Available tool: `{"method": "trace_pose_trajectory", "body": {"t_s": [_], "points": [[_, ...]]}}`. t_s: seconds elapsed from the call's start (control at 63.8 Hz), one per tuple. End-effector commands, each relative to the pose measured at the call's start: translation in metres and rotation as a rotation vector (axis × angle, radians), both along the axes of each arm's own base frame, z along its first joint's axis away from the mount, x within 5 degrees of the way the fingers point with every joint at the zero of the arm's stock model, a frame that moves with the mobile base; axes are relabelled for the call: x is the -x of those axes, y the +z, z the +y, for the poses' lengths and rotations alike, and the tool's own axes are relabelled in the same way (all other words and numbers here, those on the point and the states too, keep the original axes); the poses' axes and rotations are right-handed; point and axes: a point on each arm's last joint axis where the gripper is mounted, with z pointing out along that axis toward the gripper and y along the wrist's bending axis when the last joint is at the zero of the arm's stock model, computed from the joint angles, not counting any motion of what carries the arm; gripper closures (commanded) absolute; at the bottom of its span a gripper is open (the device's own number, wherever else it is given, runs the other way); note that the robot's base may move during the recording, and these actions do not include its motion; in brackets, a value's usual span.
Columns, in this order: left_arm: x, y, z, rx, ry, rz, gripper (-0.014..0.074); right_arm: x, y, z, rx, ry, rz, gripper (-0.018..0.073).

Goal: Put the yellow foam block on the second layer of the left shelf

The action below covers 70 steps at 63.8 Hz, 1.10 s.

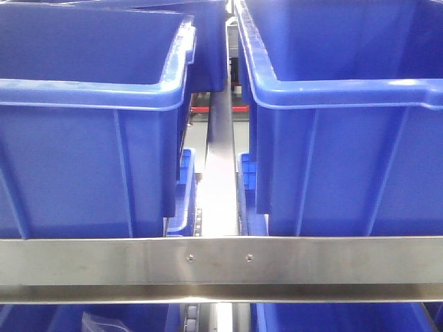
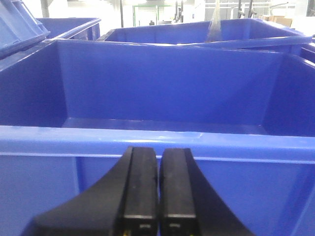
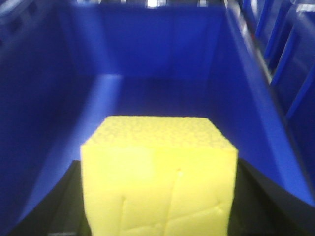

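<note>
The soft, light yellow foam block (image 3: 158, 177) is squeezed by its sides between the right fingers (image 3: 64, 196), while the left fingers (image 2: 140, 189) are pressed together on nothing.

Two bins (image 1: 83, 138) (image 1: 346, 138) being kept side by side behind a shelf rail (image 1: 221, 266), a post (image 1: 220, 173) being flanked between them, the yellow foam block (image 3: 157, 177) being held over a bin floor (image 3: 162, 93).

One yellow foam block (image 3: 158, 172), perhaps four bins (image 1: 83, 166).
</note>
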Motion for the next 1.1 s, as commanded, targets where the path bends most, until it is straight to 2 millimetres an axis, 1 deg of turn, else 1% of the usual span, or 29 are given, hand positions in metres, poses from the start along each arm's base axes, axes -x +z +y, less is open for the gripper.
{"method": "trace_pose_trajectory", "body": {"t_s": [0.0, 0.11, 0.188, 0.251, 0.345, 0.407, 0.58, 0.736, 0.799, 0.893, 1.018, 1.081], "points": [[0.001, -0.001, 0.0, 0.011, -0.001, -0.074, 0.0472, -0.012, 0.017, 0.0, -0.008, -0.005, -0.125, 0.0095], [0.001, -0.001, 0.0, 0.011, -0.001, -0.074, 0.0472, -0.022, 0.012, 0.0, -0.014, -0.006, -0.118, 0.0092], [0.001, -0.001, 0.0, 0.011, -0.001, -0.074, 0.0472, -0.025, 0.009, 0.0, -0.018, -0.007, -0.11, 0.0085], [0.001, -0.001, 0.0, 0.011, -0.001, -0.074, 0.0472, -0.026, 0.008, 0.0, -0.017, -0.007, -0.101, 0.004], [0.001, -0.001, 0.0, 0.011, -0.001, -0.074, 0.0472, -0.027, 0.006, 0.0, -0.017, -0.007, -0.093, -0.009], [0.001, -0.001, 0.0, 0.011, -0.001, -0.074, 0.0472, -0.027, 0.006, 0.0, -0.017, -0.007, -0.093, -0.0068], [0.001, -0.001, 0.0, 0.011, -0.001, -0.074, 0.0472, -0.027, 0.007, 0.0, -0.017, -0.006, -0.095, -0.0069], [0.001, -0.001, 0.0, 0.011, -0.001, -0.074, 0.0472, -0.023, 0.013, 0.0, -0.019, -0.005, -0.138, -0.0048], [0.001, -0.001, 0.0, 0.011, -0.001, -0.074, 0.0472, -0.018, 0.019, 0.0, -0.02, -0.006, -0.178, -0.0006], [0.001, -0.001, 0.0, 0.011, -0.001, -0.074, 0.0472, -0.009, 0.03, 0.0, -0.023, -0.006, -0.246, 0.0127], [0.001, -0.001, 0.0, 0.011, -0.001, -0.074, 0.0472, 0.006, 0.04, -0.001, -0.017, -0.005, -0.303, 0.039], [0.001, -0.001, 0.0, 0.011, -0.001, -0.074, 0.0472, 0.014, 0.045, -0.001, -0.018, -0.005, -0.329, 0.0503]]}}
